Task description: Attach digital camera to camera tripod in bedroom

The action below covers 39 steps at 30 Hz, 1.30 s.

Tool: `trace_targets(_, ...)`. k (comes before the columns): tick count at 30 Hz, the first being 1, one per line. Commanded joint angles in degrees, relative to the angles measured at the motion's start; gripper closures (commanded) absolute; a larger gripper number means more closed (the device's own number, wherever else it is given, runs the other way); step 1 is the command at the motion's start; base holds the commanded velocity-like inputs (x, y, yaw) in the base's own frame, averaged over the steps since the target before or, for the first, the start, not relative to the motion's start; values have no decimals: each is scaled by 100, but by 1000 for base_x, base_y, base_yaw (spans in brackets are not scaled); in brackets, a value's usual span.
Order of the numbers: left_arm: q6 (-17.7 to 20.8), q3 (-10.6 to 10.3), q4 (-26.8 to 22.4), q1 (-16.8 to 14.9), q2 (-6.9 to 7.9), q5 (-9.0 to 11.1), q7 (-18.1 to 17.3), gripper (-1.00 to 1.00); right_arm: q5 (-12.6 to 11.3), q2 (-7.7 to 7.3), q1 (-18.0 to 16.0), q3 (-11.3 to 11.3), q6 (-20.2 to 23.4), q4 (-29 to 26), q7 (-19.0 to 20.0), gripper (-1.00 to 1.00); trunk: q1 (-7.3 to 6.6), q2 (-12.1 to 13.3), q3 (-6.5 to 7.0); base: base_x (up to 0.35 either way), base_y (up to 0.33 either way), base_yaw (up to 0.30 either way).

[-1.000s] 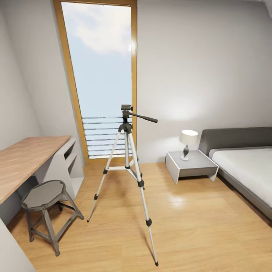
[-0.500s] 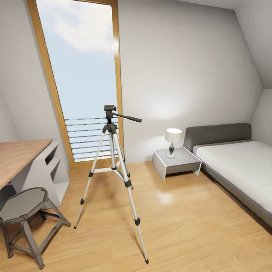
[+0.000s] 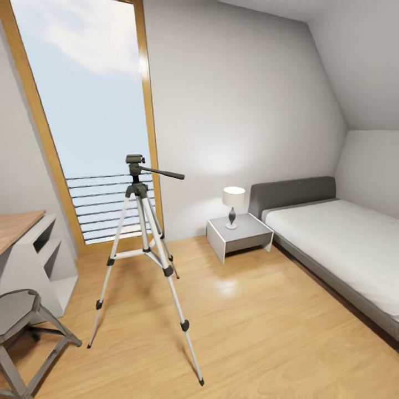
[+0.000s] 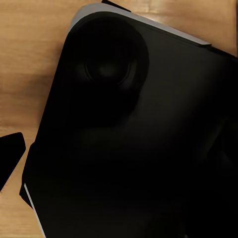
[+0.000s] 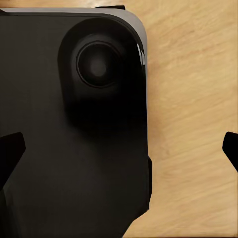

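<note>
- Camera tripod: I see it standing upright on the light wood floor, three silver legs spread, in front of the tall wood-framed window. Its black head carries a pan handle pointing toward the bed.
- Nightstand: between tripod and bed, against the wall, with a lamp on top.
- Stool and desk: near the floor's left edge.
- Right gripper: I see dark fingertips well apart over the wood floor, beside a black robot body.
- Left gripper: I cannot tell the jaw state.
</note>
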Motion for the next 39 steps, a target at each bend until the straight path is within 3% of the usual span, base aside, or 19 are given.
trace_targets(1,-8,0,-11,5,-1,32,-1,-100,-7,1,0,-26,-17,-1,-5,-100,0,-2,-3,0,0,-247)
trace_targets(31,-8,26,-11,3,12,50,8,-100,-6,7,0,-26,-17,-1,-5,-100,0,-2,-3,0,0,-246)
trace_targets(39,-12,21,-11,3,9,43,8,-100,10,8,0,-22,-17,-1,-5,-100,0,-2,-3,0,0,-80)
